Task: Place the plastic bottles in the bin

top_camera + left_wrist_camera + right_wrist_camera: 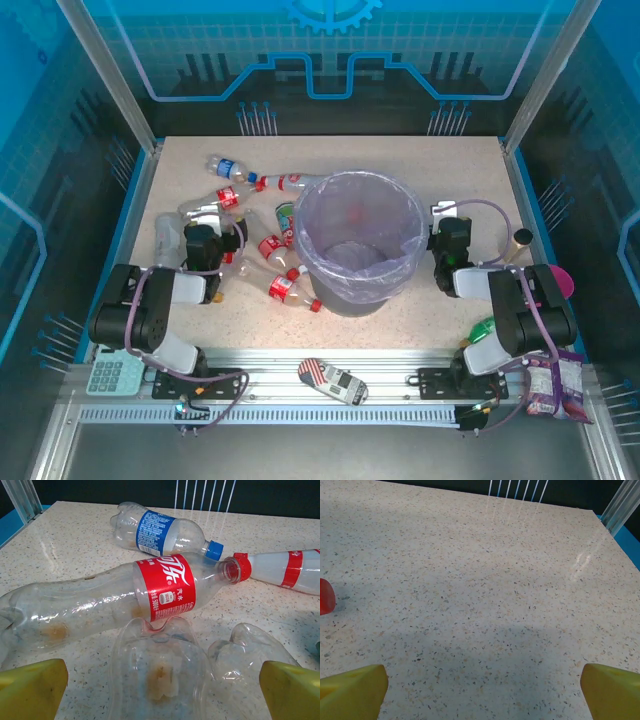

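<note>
While the left hand point(162, 686) gapes, bottles point(285, 288) lie beside the bin point(415, 236).

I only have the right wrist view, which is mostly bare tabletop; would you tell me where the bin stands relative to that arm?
Observer: The bin stands in the middle of the table, immediately left of the right gripper.
Operator: Thank you. Where are the bottles?
Observer: The plastic bottles lie scattered on the bin's far side from you, on the left half.
Operator: Is the left arm near them?
Observer: Yes, the left gripper sits among them, jaws open, with a red-label bottle lying on its side just ahead.
</note>
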Robot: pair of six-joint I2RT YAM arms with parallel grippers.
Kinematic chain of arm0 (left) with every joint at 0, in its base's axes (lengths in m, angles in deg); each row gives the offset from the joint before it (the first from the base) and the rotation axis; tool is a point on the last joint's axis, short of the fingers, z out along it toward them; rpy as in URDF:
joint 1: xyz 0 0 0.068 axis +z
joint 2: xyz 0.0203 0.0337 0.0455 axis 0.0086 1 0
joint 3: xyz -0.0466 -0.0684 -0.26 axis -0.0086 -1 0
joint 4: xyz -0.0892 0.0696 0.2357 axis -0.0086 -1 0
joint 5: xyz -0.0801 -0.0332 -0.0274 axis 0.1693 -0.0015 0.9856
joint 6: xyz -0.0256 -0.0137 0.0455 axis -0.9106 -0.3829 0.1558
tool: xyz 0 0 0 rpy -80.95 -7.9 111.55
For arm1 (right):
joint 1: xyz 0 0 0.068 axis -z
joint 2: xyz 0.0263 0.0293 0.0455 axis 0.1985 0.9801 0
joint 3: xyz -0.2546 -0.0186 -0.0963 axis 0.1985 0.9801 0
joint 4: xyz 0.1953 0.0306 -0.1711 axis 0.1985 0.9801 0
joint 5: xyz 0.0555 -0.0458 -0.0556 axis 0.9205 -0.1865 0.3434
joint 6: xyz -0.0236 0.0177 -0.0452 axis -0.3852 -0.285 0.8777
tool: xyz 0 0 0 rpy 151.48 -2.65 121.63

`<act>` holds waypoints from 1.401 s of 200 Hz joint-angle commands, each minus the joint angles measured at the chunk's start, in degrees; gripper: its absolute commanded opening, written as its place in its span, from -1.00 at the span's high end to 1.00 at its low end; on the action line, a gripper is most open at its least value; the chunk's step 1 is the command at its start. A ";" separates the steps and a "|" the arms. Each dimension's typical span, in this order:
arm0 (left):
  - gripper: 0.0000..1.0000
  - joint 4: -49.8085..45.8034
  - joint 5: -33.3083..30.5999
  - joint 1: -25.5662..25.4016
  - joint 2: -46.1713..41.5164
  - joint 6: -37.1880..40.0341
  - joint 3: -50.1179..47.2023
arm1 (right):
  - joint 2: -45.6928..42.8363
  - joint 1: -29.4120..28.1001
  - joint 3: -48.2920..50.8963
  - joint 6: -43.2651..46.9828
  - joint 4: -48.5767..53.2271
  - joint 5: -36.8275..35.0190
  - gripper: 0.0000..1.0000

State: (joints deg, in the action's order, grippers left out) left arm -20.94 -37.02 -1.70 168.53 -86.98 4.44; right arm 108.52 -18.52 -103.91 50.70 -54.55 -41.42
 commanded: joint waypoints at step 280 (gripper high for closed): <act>-0.98 -36.70 -4.41 0.97 -26.19 -7.54 10.95 | -24.08 2.01 -15.45 -8.87 34.19 -3.31 -0.99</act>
State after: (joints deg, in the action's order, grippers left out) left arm -38.08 -37.70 -1.46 152.71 -88.86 6.91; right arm 90.94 -16.51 -114.43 46.59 -30.31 -42.99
